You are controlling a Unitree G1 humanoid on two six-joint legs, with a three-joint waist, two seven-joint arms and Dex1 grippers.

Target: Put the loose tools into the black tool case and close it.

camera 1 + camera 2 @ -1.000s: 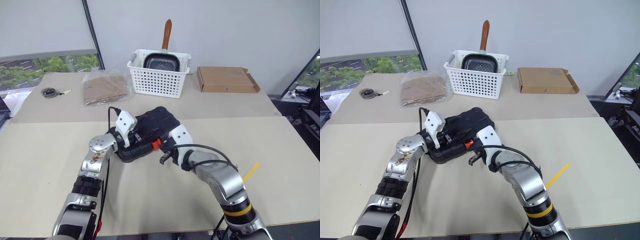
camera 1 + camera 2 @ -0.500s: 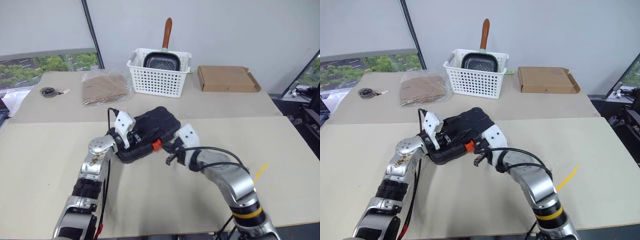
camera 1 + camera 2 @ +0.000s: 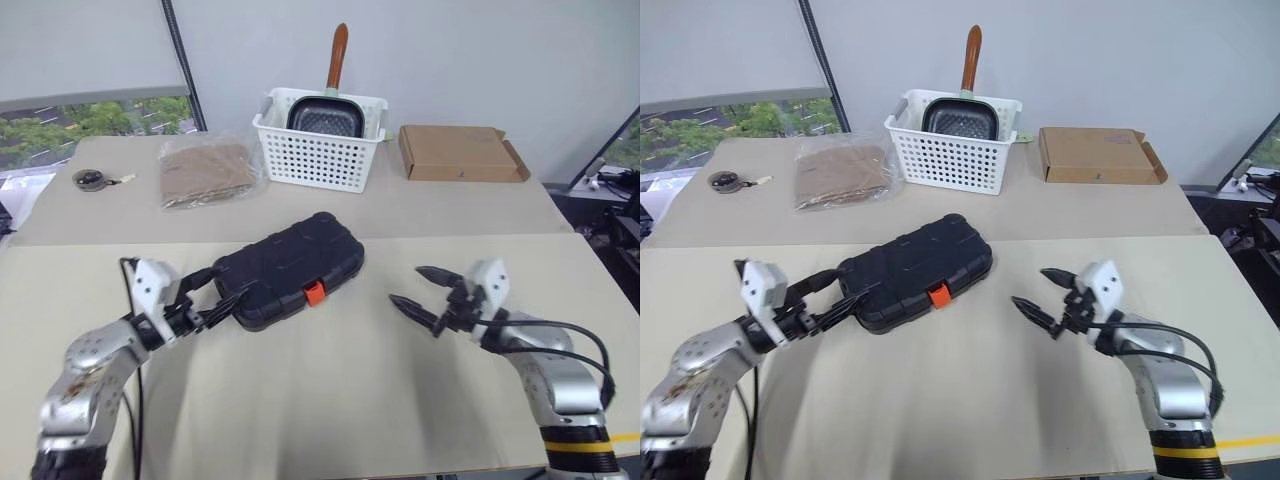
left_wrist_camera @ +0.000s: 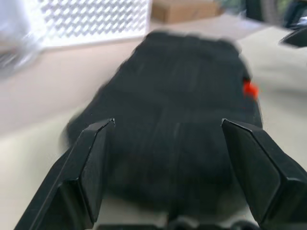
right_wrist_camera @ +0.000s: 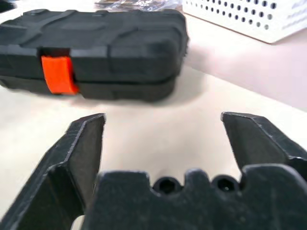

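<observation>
The left gripper (image 3: 222,291) hangs with fingers spread and empty, its tips just beside the near end of the flat black plastic tool case (image 3: 288,269), which lies shut on the beige table (image 3: 330,390) with its orange latch (image 3: 314,293) fastened. The right gripper (image 3: 415,290), likewise released, sits well apart from the case's latch side.

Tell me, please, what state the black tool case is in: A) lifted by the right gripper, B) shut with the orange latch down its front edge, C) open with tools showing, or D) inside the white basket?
B: the black tool case lies shut on the table, its orange latch across the seam.
</observation>
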